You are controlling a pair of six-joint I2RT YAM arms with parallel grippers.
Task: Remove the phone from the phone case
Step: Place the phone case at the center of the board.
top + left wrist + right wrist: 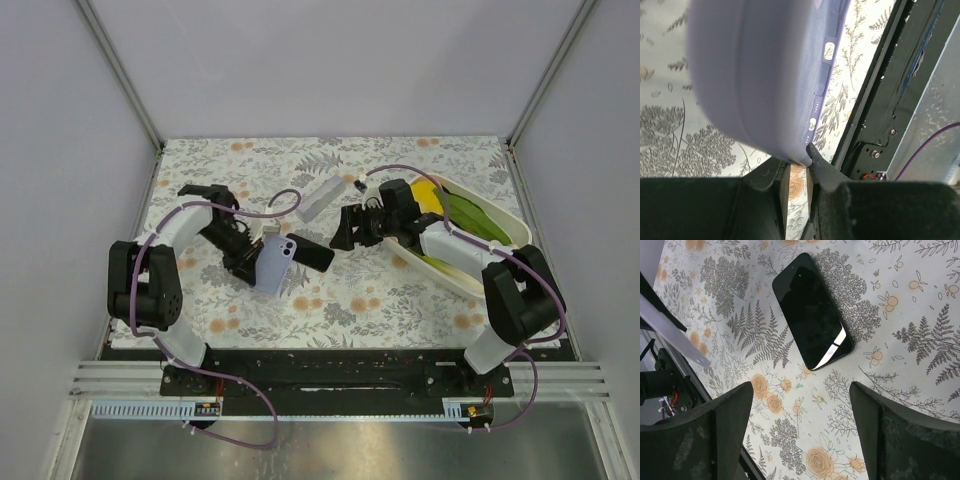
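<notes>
Left jaws clench the lilac phone case (275, 263), while right jaws gape just beside the black phone (812, 310) on the bench (915, 315).

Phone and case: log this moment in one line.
phone: out, on table | lavender phone case: gripped by left hand | right hand: open, near phone

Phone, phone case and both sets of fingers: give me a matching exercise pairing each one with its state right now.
Things:
1. phone
2. phone case
3. left fingers
4. right fingers

States:
A. spread open, holding nothing
B. lying flat on the floral table
C. lavender, pinched at one edge
D. shut on the phone case

Pairs: 1-B, 2-C, 3-D, 4-A
</notes>
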